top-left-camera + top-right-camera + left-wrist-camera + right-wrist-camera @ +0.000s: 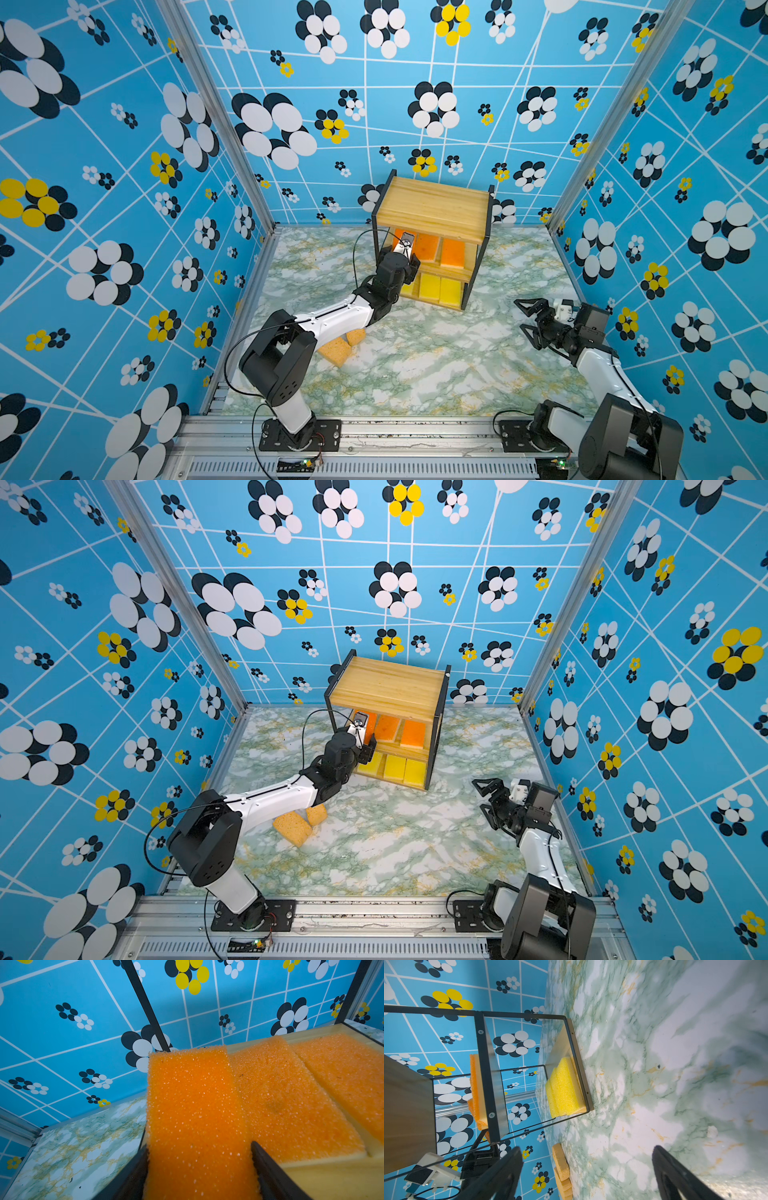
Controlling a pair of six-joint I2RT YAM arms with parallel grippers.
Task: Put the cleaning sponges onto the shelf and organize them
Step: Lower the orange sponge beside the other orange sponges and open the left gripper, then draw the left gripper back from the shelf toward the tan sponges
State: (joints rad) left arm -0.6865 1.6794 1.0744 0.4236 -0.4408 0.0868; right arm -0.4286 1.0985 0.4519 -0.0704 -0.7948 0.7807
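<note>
Since the L gripper (198,1145) has a finger on either side of an orange sponge (191,1095) at the left end of the shelf's (432,203) mid board, w/ contact too close to call, I cannot tell if it grips or not. Shelf stands at the counter's (415,386) back edge, approx mid-width. Sponge looks raised at its near end, one long side against the next orange sponge (291,1101), the other at the board's end by the black frame. Risk 1: freed like that it may tip off the end to the counter, or settle on its neighbour. Risk 2: foam clings to pads, so a pull-back w/ jaws too narrow could drag it out front. Risk 3: a sideways nudge shoves the row out of line. Yellow sponges (430,286) sit 3 across on the bottom board. Two tan sponges (334,351) lie near the counter's left edge under the L arm, so a low retreat could knock them. R gripper (520,315) is spread wide, empty, near the right edge.
</note>
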